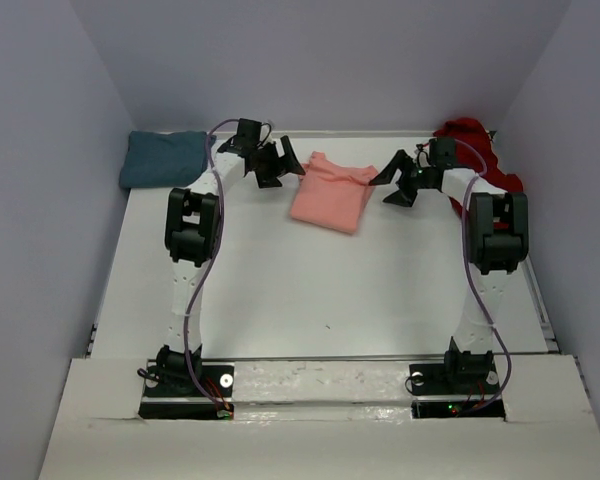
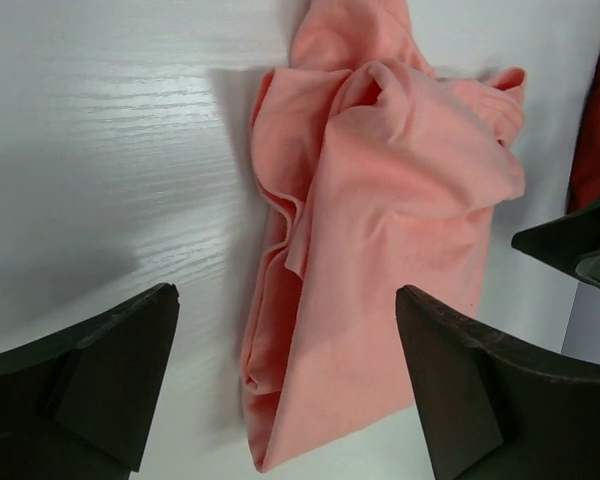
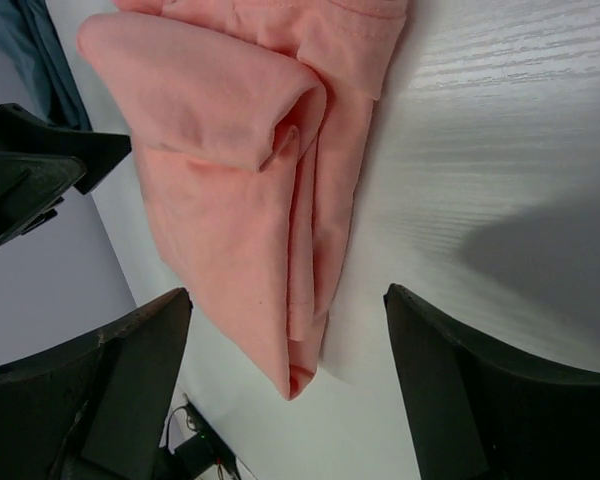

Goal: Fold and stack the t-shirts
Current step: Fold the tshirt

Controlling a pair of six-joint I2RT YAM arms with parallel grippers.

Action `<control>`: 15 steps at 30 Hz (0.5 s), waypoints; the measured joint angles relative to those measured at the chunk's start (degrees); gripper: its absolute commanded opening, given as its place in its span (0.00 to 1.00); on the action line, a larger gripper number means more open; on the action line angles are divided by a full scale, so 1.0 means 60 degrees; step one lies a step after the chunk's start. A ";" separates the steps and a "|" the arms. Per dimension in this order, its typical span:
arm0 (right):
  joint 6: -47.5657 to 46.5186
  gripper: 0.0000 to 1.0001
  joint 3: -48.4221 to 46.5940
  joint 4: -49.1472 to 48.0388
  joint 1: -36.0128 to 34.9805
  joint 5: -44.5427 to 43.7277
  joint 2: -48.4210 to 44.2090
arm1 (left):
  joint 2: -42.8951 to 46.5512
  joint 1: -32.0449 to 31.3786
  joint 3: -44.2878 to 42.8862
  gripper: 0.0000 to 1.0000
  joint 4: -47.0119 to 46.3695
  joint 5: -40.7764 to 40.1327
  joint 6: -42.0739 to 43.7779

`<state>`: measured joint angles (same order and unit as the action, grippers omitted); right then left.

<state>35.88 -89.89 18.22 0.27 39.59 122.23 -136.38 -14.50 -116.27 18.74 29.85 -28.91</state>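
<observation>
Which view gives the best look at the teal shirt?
The top external view: the teal shirt lies whole in the far left corner. The right wrist view catches only a sliver at its edge; the left wrist view shows none of it.

I see a white table point(image 1: 310, 290) with a faint wood grain, and three shirts lie directly on it. Taken from the table's middle, the salmon-pink shirt point(image 1: 330, 195) sits at about 12 o'clock, folded into a rough rectangle with loose creases along one edge. The teal shirt point(image 1: 165, 157) lies folded small in the far corner at 10 o'clock. The dark red shirt point(image 1: 468, 130) lies bunched at 2 o'clock.
</observation>
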 measured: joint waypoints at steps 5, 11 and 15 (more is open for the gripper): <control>0.0109 0.84 -0.0011 -0.0346 -0.0091 0.0022 0.0528 | -0.0368 0.0044 -0.0095 0.99 0.0197 0.0015 0.0175; 0.0255 0.82 -0.0273 -0.0499 -0.0208 0.0120 0.0958 | -0.0426 0.0058 -0.0127 0.99 0.0310 0.0015 0.0291; 0.0288 0.80 -0.0561 -0.0583 -0.0426 0.0040 0.1096 | -0.0426 0.0058 -0.0127 0.99 0.0313 0.0022 0.0321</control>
<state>37.60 -93.25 14.72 -2.28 39.83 128.81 -138.93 -14.15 -117.03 20.62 29.98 -26.98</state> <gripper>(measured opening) 0.813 0.989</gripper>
